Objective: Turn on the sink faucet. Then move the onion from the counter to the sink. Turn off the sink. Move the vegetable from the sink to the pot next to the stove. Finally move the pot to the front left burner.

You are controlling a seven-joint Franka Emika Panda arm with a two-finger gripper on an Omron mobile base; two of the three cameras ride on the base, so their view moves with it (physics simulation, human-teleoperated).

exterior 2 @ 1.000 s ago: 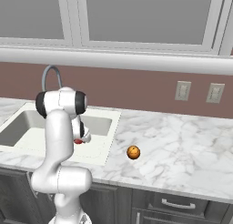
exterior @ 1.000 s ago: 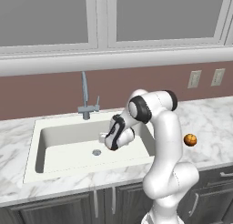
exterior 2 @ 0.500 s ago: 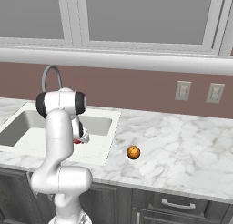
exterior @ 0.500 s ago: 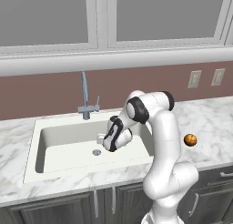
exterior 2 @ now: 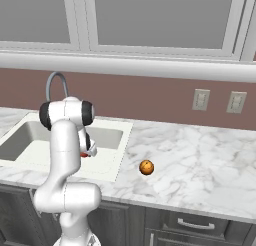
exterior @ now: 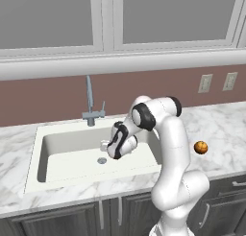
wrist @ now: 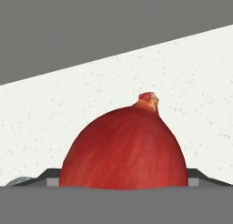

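**Down in the sink [exterior: 72, 143], hand low over the onion [wrist: 125, 148]**

At the far left of the left base view, the marble counter [exterior: 14, 144] runs along the basin's left rim. The faucet [exterior: 89, 100] stands at the back edge, its thin spout rising straight up, with a small lever on its right side. Below it and a little to the right, the round drain [exterior: 102, 160] sits on the cream floor. My gripper [exterior: 104, 145] hangs to the right of that drain, with my forearm angled down into the basin from the right.

From the hand camera, the onion is very close and sits on the pale sink floor with its stem nub pointing up. It lies between my two fingers [wrist: 49, 175], whose dark tips show at either side of its base. I cannot tell whether they are pressing on its skin or standing just clear.

In the right base view, a sliver of red shows beside my forearm, inside the basin near its right wall.

Farther right, an orange ball [exterior: 201, 147] rests on the counter, well apart from the sink. Two outlets [exterior: 205, 83] sit on the wall above it.
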